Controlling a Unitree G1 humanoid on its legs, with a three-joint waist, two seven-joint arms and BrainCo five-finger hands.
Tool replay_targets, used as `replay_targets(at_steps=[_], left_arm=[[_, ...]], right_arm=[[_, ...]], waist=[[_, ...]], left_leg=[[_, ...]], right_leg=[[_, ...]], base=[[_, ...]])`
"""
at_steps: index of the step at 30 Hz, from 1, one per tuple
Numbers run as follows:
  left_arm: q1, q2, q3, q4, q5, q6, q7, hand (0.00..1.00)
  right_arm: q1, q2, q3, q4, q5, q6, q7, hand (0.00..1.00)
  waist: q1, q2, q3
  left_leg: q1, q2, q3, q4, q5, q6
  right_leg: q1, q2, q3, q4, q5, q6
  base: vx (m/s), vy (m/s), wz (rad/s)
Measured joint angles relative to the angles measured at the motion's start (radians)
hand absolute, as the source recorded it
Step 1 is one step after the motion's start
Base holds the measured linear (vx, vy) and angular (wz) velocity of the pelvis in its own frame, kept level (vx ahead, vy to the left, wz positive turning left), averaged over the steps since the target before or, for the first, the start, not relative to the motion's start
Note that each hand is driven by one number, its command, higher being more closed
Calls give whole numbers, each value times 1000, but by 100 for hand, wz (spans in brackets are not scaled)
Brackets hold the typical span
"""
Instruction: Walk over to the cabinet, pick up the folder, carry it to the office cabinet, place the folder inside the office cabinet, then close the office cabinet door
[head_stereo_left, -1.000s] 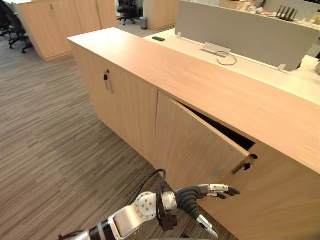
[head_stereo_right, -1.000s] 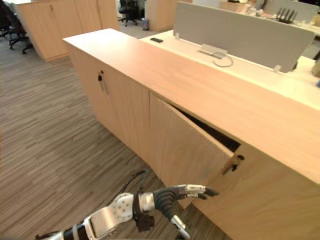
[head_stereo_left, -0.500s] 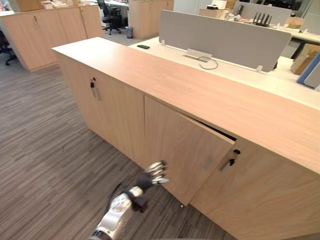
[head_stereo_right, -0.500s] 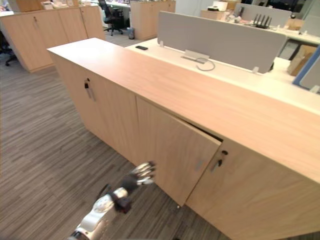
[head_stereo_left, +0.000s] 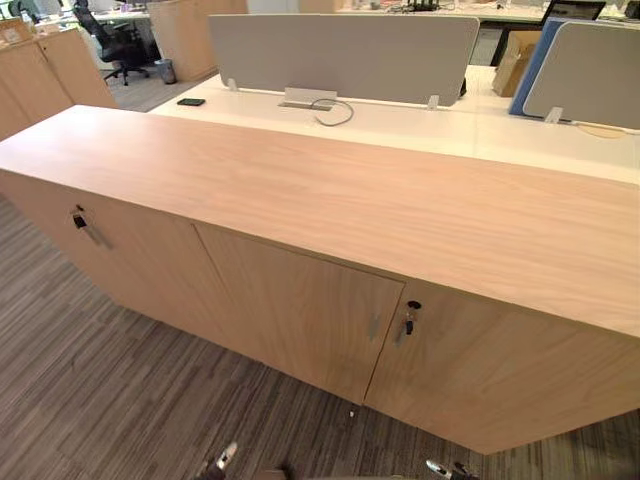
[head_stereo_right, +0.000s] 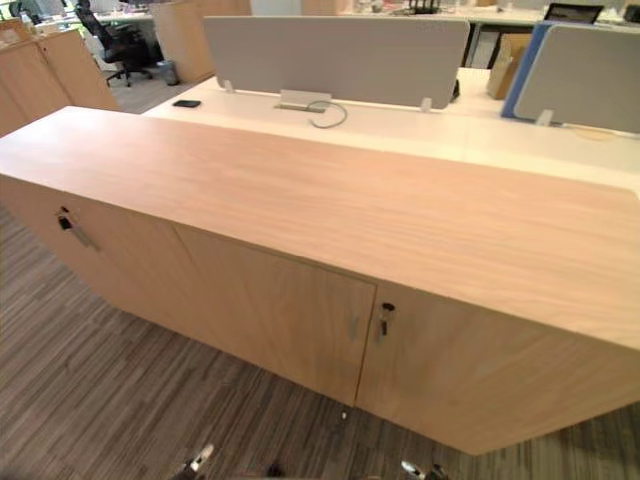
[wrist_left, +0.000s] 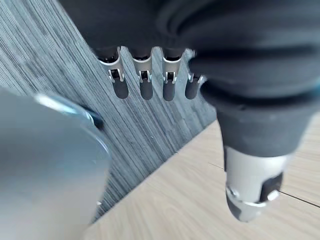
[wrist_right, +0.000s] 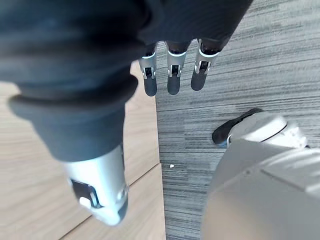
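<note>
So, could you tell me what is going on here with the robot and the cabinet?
The robot stands facing the long wooden office cabinet, whose door sits flush and shut, a key in the lock beside it. Its left hand and right hand hang low above the carpet, fingers straight, holding nothing. Judging by that, the closing step looks done.

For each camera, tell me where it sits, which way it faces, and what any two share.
Left eye view: on the head, facing down at the closed office cabinet; left hand and right hand tips at the bottom edge.
Right eye view: beside it; shares that scene.
Left wrist view: along the left hand's straight fingers, down at carpet and cabinet front.
Right wrist view: likewise along the right hand.
</note>
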Motion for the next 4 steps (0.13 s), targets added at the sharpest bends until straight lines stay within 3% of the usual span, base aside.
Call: replay_targets(at_steps=[2, 4], left_arm=[[21, -3, 58, -8, 87, 5, 1, 0], [20, -13, 80, -9, 116, 5, 1, 0]], right_arm=[[46, 38, 33, -52, 1, -3, 0, 0], [58, 38, 49, -55, -2, -10, 0, 0]], waist=[[8, -32, -34], [4, -33, -39]], left_leg=[[52, -40, 15, -152, 53, 8], [87, -58, 15, -242, 87, 18]], right_leg=[[-7, -42, -40, -1, -20, 18], [-6, -65, -65, -19, -26, 27]], base=[[113, 60, 14], [100, 33, 36]])
